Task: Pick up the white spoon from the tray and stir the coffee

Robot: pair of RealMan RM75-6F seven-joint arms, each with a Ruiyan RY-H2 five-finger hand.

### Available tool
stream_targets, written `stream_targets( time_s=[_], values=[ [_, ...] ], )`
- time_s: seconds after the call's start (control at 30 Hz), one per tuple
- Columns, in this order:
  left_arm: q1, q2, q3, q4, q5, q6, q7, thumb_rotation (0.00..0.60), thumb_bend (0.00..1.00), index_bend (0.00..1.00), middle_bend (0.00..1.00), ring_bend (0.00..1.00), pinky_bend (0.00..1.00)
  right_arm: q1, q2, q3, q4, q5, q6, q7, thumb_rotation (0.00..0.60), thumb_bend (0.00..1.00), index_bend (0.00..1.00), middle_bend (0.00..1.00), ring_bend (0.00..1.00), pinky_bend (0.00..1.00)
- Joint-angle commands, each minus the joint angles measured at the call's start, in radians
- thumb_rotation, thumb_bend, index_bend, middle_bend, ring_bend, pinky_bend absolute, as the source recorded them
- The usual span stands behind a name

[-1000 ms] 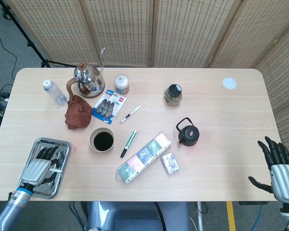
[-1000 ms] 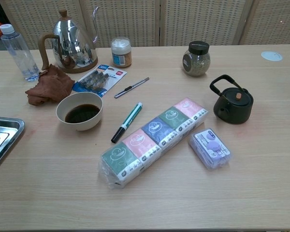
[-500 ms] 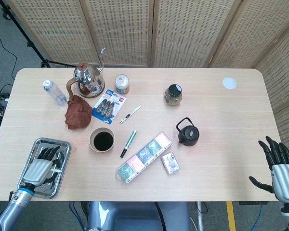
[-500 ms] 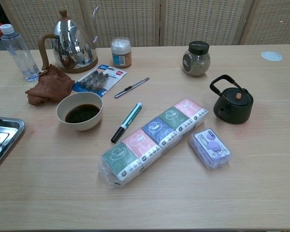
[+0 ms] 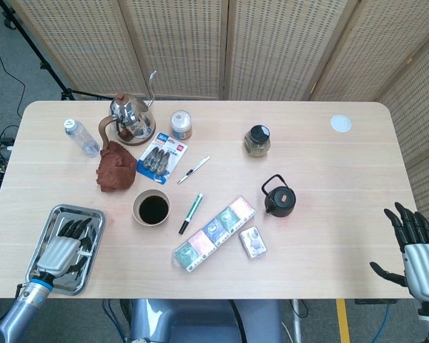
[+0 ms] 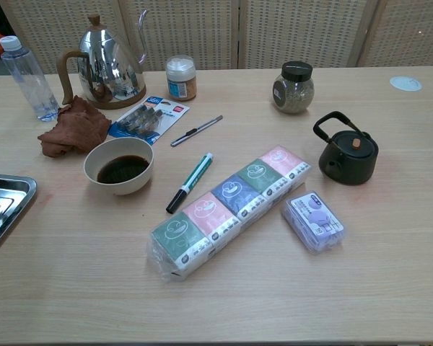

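The metal tray [image 5: 90,214] lies at the table's front left corner, and its rim [image 6: 18,189] shows at the left edge of the chest view. My left hand [image 5: 61,250] rests palm down inside the tray, its dark fingers [image 5: 74,229] bent toward the tray floor. The white spoon is hidden under this hand, so I cannot tell whether the hand holds it. The beige cup of black coffee [image 5: 151,208] [image 6: 120,166] stands to the right of the tray. My right hand [image 5: 417,256] hangs off the table's right front corner, with its fingers spread and nothing in it.
A green marker [image 5: 190,212], a row of tissue packs [image 5: 214,232] and a purple pack [image 5: 252,241] lie right of the cup. Behind it are a brown cloth [image 5: 115,168], a steel kettle [image 5: 131,116], a water bottle [image 5: 79,136] and a blister pack [image 5: 161,159]. A black teapot [image 5: 279,198] stands mid-right.
My left hand has shifted a little to the right. The white spoon handle that showed beside it is now covered. The right hand has not moved.
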Motion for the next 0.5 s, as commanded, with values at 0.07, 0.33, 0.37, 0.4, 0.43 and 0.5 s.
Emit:
stream_targets(
  time_s=[0.07, 0.33, 0.37, 0.4, 0.43, 0.5],
  values=[
    [-0.002, -0.003, 0.002, 0.003, 0.003, -0.001, -0.003, 0.600, 0.37, 0.51, 0.00, 0.00, 0.00, -0.001, 0.001, 0.000, 0.000, 0.001, 0.000, 0.001, 0.600, 0.00, 0.00, 0.00, 0.00, 0.00],
    [-0.005, -0.007, 0.004, 0.006, -0.001, -0.009, -0.005, 0.600, 0.37, 0.52, 0.00, 0.00, 0.00, 0.000, 0.002, 0.001, 0.000, 0.005, -0.003, 0.004, 0.600, 0.00, 0.00, 0.00, 0.00, 0.00],
    [-0.005, -0.007, 0.004, 0.005, -0.002, -0.010, -0.005, 0.600, 0.38, 0.52, 0.00, 0.00, 0.00, 0.000, 0.003, 0.001, 0.000, 0.005, -0.003, 0.004, 0.600, 0.00, 0.00, 0.00, 0.00, 0.00],
    [-0.006, -0.007, 0.004, 0.005, -0.002, -0.011, -0.006, 0.600, 0.38, 0.52, 0.00, 0.00, 0.00, 0.000, 0.003, 0.001, 0.000, 0.005, -0.004, 0.004, 0.600, 0.00, 0.00, 0.00, 0.00, 0.00],
    [-0.005, -0.007, 0.004, 0.005, -0.003, -0.011, -0.005, 0.600, 0.38, 0.53, 0.00, 0.00, 0.00, 0.000, 0.003, 0.000, 0.000, 0.005, -0.004, 0.005, 0.600, 0.00, 0.00, 0.00, 0.00, 0.00],
    [-0.004, -0.008, 0.003, 0.006, -0.003, -0.007, -0.003, 0.600, 0.38, 0.54, 0.00, 0.00, 0.00, 0.000, 0.004, 0.000, -0.001, 0.004, -0.003, 0.007, 0.600, 0.00, 0.00, 0.00, 0.00, 0.00]
  ],
)
